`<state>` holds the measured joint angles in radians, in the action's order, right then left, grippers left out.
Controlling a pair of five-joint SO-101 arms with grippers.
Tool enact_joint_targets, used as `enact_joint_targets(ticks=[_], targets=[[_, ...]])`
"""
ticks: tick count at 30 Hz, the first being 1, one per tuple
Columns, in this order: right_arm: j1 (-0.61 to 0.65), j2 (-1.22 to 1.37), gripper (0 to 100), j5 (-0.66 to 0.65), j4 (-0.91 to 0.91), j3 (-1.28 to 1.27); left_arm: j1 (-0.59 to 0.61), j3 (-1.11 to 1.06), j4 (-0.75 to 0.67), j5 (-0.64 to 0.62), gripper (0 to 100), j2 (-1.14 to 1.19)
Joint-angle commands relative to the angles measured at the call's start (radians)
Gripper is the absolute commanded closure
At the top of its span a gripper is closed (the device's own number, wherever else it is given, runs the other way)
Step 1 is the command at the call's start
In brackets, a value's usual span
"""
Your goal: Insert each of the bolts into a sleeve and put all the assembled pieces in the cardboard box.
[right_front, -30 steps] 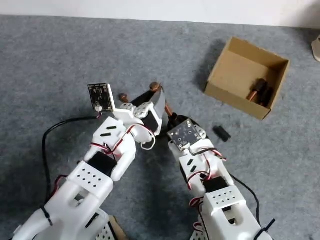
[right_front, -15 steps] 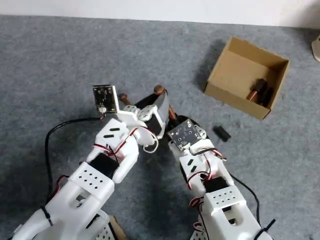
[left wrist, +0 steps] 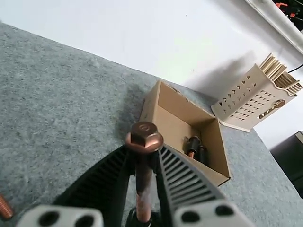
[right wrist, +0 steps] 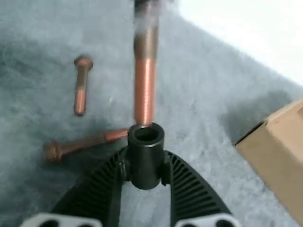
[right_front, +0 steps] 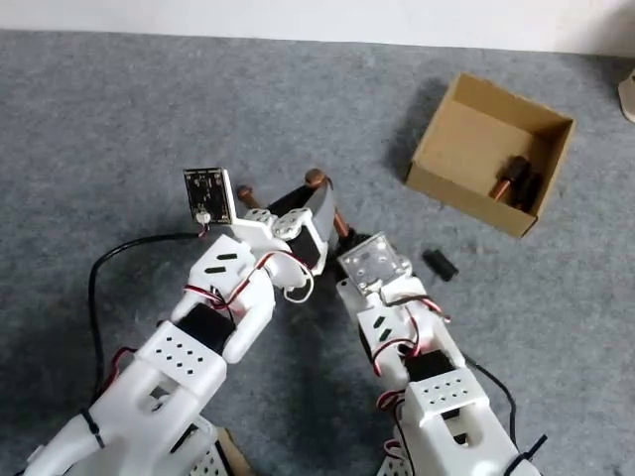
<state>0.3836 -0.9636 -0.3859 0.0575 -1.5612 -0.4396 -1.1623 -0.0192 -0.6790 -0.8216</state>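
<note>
copper bolt (left wrist: 144, 138) clamped in left claw (left wrist: 143, 158); right claw (right wrist: 145, 163), gripping sleeve (right wrist: 146, 142), has tilted slightly

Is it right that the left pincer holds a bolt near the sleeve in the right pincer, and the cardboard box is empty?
No: the cardboard box is not empty; the high view shows assembled pieces inside. The left pincer does hold a bolt near the sleeve in the right pincer.
</note>
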Motion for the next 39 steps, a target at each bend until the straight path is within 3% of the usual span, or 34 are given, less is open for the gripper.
enact_joint_targets(ticks=[1, 26, 33, 39], targets=[[-0.007, -0.024, 99.4, 0.014, -0.028, 0.056, -0.004, 0.018, -0.005, 0.008, 100, -0.002], [0.068, -0.025, 99.4, 0.075, -0.019, 0.105, -0.002, 0.018, -0.006, 0.078, 100, -0.002], [0.067, -0.025, 99.4, 0.075, -0.019, 0.105, -0.002, -0.03, -0.121, 0.121, 100, -0.002], [0.064, -0.025, 99.4, 0.075, -0.019, 0.105, -0.004, -0.035, -0.117, 0.157, 100, -0.002]])
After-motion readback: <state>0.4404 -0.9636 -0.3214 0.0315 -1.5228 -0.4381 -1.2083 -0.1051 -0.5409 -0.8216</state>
